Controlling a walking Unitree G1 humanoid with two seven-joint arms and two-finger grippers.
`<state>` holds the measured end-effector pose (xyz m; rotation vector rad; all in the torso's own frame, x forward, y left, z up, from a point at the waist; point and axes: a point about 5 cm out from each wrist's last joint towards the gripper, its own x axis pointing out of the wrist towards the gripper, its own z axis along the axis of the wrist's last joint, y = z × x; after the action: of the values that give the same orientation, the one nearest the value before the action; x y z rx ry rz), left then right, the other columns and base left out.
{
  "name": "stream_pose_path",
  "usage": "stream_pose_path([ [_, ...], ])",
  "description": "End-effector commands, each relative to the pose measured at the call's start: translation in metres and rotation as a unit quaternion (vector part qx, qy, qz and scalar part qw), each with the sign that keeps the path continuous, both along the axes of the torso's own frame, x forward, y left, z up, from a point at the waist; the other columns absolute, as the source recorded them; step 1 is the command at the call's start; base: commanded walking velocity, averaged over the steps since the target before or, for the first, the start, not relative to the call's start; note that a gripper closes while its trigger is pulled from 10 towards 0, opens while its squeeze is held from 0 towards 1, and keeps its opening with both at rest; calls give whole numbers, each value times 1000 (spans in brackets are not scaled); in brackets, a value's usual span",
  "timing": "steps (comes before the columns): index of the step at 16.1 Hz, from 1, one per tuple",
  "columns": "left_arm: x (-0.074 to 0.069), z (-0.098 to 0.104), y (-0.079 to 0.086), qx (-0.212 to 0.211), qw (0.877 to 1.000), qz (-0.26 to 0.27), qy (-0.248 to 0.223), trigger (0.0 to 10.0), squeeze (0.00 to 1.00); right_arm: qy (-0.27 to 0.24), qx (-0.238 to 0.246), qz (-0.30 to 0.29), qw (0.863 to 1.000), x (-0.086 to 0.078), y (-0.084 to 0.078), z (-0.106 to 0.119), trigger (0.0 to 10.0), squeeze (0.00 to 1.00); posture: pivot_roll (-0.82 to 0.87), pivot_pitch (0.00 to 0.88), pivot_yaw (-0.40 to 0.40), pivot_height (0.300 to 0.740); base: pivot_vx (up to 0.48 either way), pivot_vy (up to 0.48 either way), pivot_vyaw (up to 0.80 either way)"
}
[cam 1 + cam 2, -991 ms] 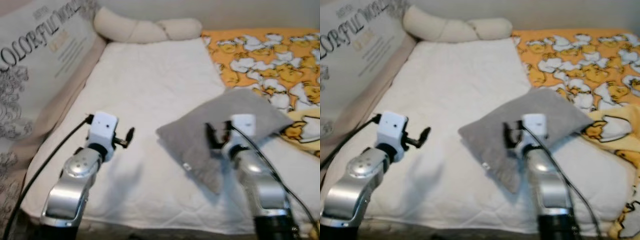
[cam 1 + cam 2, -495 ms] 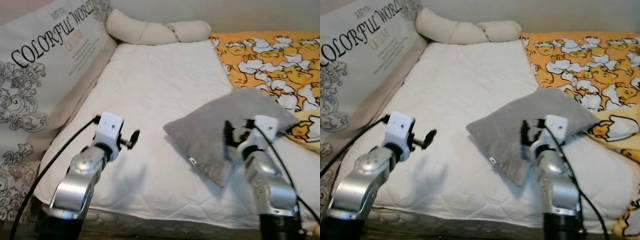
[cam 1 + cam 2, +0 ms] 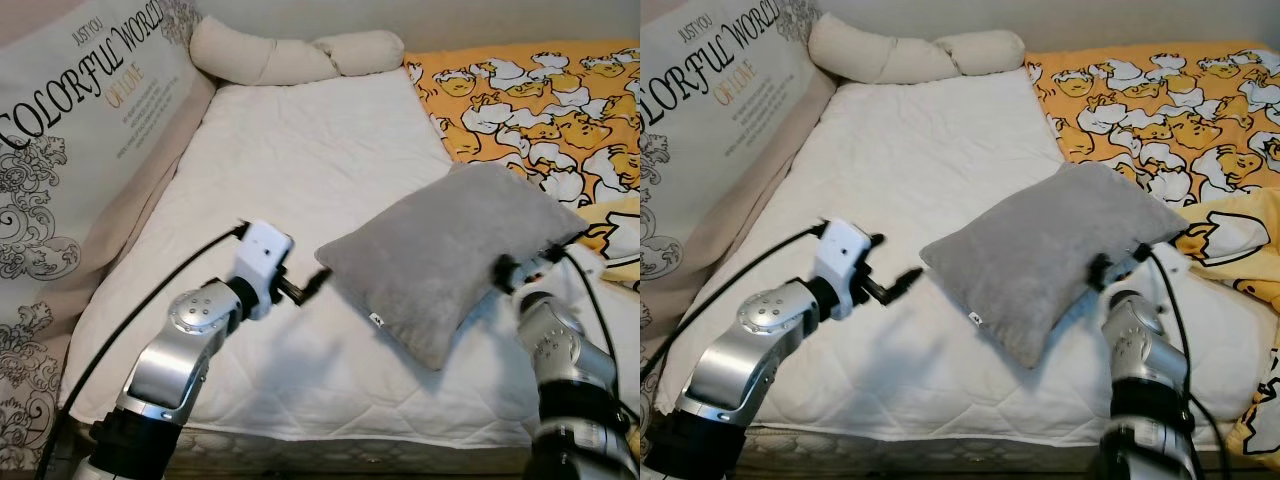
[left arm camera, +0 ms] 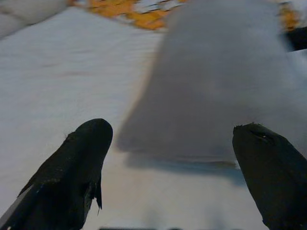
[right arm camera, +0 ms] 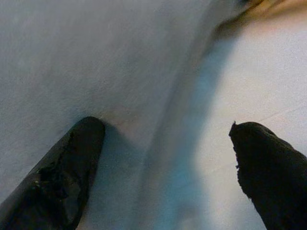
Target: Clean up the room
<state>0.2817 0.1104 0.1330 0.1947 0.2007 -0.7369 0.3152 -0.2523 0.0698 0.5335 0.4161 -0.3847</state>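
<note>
Writing: "JUST YOU COLORFUL WORLD" on the large printed cushion, far left.
Pillow: grey pillow, plush and square, mid-right on the white quilted bed, beside the duck-print orange blanket.
Left end effector: fingers spread, released, near its left corner.
Right end effector: spread at its right edge, one finger touching fabric.
Far end: cream bolster.

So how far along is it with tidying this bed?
Done: nothing visibly put away yet. In hand: the left gripper and right gripper, both open, flank the grey pillow on the white mattress. Left: grasp it, place it, and straighten the duck-print blanket.
</note>
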Motion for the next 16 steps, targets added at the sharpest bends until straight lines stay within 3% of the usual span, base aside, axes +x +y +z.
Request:
stream_pose_path([
  [1,-4,3,-2,-8,1000,-21,-3,10000,0,-9,48,29,998,6,9,-3,10000,1000,-65,0,105,740,0,0,0],
  [3,-9,0,-3,-15,999,-47,17,10000,0,-14,130,27,991,12,15,-9,10000,1000,-60,0,99,740,0,0,0],
  [6,-12,-2,0,-9,998,-56,26,10000,0,-18,206,49,977,15,28,-14,10000,1000,-47,0,92,740,0,0,0],
  [7,-13,-1,1,-6,998,-58,28,10000,0,-19,219,72,973,17,35,-14,10000,592,-43,0,90,740,0,0,0],
  [8,-13,-1,1,-5,998,-59,28,10000,0,-28,233,95,967,19,40,-12,10000,0,-38,0,81,740,0,0,0],
  [10,-13,0,1,-6,998,-59,27,10000,0,-46,255,126,958,21,47,-8,10000,0,-30,0,70,740,0,0,0],
  [11,-13,0,0,-7,998,-58,26,10000,0,-65,263,142,952,23,50,-5,7686,0,-28,0,65,740,0,0,0],
  [12,-15,0,-1,-7,998,-58,27,10000,0,-90,269,154,946,25,51,-1,4392,0,-28,0,63,740,0,0,0],
  [13,-16,-1,-2,-7,998,-58,27,10000,0,-97,274,155,944,25,52,0,3922,0,-29,0,64,740,0,0,0],
  [15,-16,-1,-2,-6,998,-57,27,10000,0,-109,282,165,939,26,55,1,0,0,-30,0,63,740,0,0,0],
  [16,-15,-1,-3,-6,998,-58,26,10000,0,-110,289,175,935,25,59,1,0,0,-29,0,63,740,0,0,0],
])
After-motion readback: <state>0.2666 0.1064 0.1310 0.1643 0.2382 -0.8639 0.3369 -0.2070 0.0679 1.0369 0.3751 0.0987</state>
